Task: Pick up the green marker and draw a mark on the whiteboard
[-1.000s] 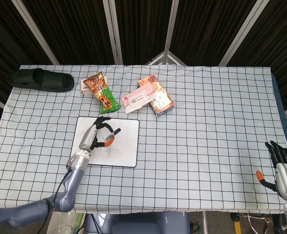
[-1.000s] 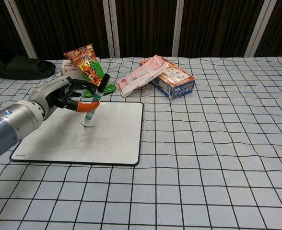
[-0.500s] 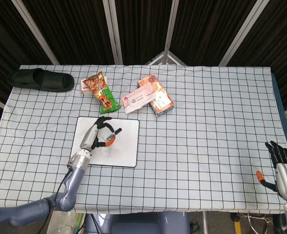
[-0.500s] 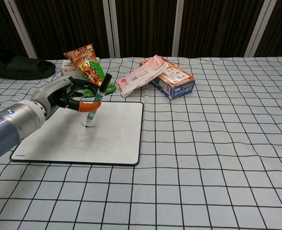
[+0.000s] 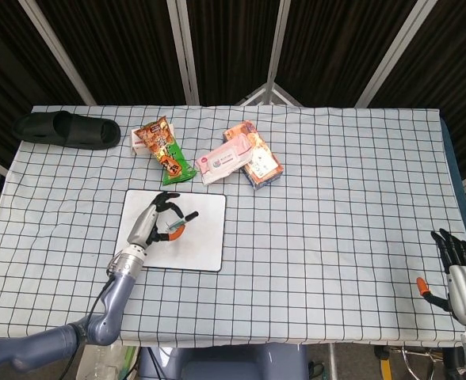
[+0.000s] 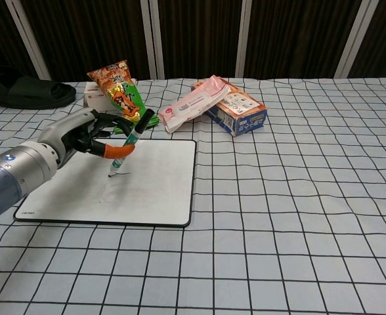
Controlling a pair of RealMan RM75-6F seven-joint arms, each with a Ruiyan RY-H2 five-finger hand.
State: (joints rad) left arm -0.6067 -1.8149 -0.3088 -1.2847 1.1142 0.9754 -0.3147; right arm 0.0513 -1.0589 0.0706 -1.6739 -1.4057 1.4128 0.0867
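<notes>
My left hand [image 6: 91, 136] [image 5: 155, 221] grips the green marker [image 6: 130, 142] [image 5: 181, 222] over the whiteboard [image 6: 153, 190] [image 5: 205, 237]. The marker leans with its black cap end up to the right and its tip down on the board's upper middle. A faint dark line shows on the board by the tip. My right hand [image 5: 458, 273] hangs off the table's right front corner, fingers spread and holding nothing; the chest view does not show it.
Behind the board lie an orange snack bag [image 6: 119, 84] over a white box, a pink wipes pack [image 6: 193, 102] and an orange-blue box [image 6: 240, 110]. A black slipper [image 6: 22, 90] rests at the far left edge.
My left hand has shifted slightly left and toward me, tilting the marker more; its tip has slid a little left across the whiteboard. The right hand has not moved.
</notes>
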